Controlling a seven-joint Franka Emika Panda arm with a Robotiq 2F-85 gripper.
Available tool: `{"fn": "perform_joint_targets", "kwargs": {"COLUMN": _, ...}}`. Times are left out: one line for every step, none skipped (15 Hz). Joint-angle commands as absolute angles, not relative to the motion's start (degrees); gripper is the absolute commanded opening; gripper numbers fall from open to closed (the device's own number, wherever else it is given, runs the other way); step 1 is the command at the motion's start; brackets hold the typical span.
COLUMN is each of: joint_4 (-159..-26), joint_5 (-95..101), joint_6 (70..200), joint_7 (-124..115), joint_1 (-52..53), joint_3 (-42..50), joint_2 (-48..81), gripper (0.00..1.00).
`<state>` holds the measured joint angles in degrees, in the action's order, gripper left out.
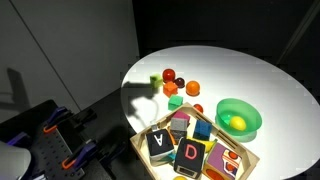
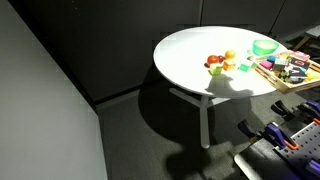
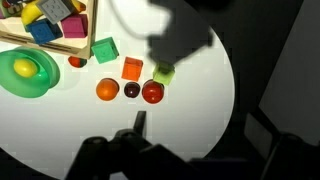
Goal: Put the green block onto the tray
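Green block (image 1: pixel 176 101) sits on the white table (image 1: pixel 270 80) in an exterior view, just outside the wooden tray (image 1: pixel 247 148) and near the green bowl (image 1: pixel 238 118). In an exterior view showing the fruits (image 2: pixel 222 62), the block is small but can be picked out. Wrist view: the block lies beside the tray's corner, and your gripper (image 3: pixel 139 125) is a dark silhouette well apart from it, with the jaws open.
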<state>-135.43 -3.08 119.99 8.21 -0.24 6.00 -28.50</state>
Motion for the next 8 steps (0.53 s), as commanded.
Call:
{"fn": "perform_joint_targets", "kwargs": {"joint_4": -131.3, "joint_5": -4.1, "joint_6": 119.0, "joint_7": 8.1, "joint_1": -0.8, "joint_3": 6.5, "joint_2": -24.4, "gripper": 1.00}}
{"fn": "perform_joint_targets", "kwargs": {"joint_4": -130.6, "joint_5": -4.1, "joint_6": 119.0, "joint_7": 8.0, "joint_1": -0.9, "joint_3": 6.7, "joint_2": -23.5, "gripper": 1.00}}
{"fn": "perform_joint_targets", "kwargs": {"joint_4": -129.9, "joint_5": -4.4, "joint_6": 118.7, "joint_7": 8.3, "joint_1": -0.9, "joint_3": 6.9, "joint_2": -22.7, "gripper": 1.00}}
{"fn": "perform_joint_targets", "kwargs": {"joint_4": -129.2, "joint_5": -4.7, "joint_6": 118.8, "joint_7": 8.7, "joint_1": -1.0, "joint_3": 7.3, "joint_2": -21.7, "gripper": 1.00}}
{"fn": "perform_joint_targets", "kwargs": {"joint_4": -128.6, "joint_5": -5.0, "joint_6": 118.9, "joint_7": 9.0, "joint_1": -1.0, "joint_3": 7.6, "joint_2": -20.8, "gripper": 1.00}}
{"fn": "perform_joint_targets", "kwargs": {"joint_4": -128.0, "joint_5": -5.3, "joint_6": 118.9, "joint_7": 9.2, "joint_1": -1.1, "joint_3": 7.9, "joint_2": -19.9, "gripper": 1.00}}
{"fn": "perform_joint_targets", "kwargs": {"joint_4": -127.5, "joint_5": -5.6, "joint_6": 119.1, "joint_7": 9.3, "joint_1": -1.3, "joint_3": 8.2, "joint_2": -19.0, "gripper": 1.00}}
{"fn": "perform_joint_targets", "kwargs": {"joint_4": -126.9, "joint_5": -5.9, "joint_6": 119.1, "joint_7": 9.3, "joint_1": -1.5, "joint_3": 8.5, "joint_2": -18.0, "gripper": 1.00}}
